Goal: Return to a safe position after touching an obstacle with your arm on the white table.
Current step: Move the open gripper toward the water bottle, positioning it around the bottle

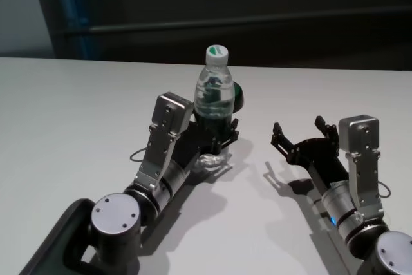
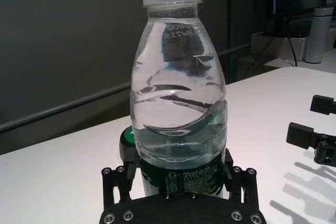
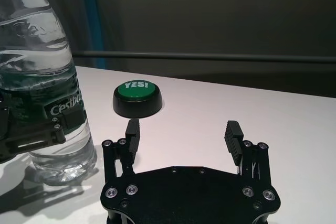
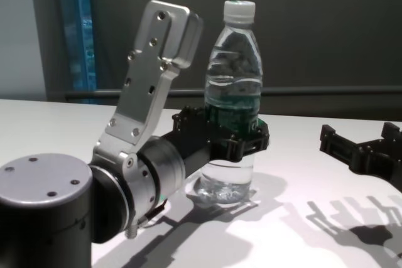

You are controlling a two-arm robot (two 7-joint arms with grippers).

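Water bottle [image 1: 214, 91] (clear, white cap, dark green label) upright on white table [image 1: 71, 114], mid-table. Left gripper [image 1: 222, 134] around bottle at label, fingers on both sides, apparently clamped. Green "YES!" button [image 3: 137, 98] just behind bottle. Right gripper [image 1: 305, 136] to right, well apart, low over table, fingers spread, holding nothing.

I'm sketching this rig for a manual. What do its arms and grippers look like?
Both arms are brushed silver metal with dark cylindrical joints and angular silver wrist brackets. The left gripper and right gripper are matte black, with flat plates studded with silver screws and blocky fingers. A thin dark cable loops beside each forearm.
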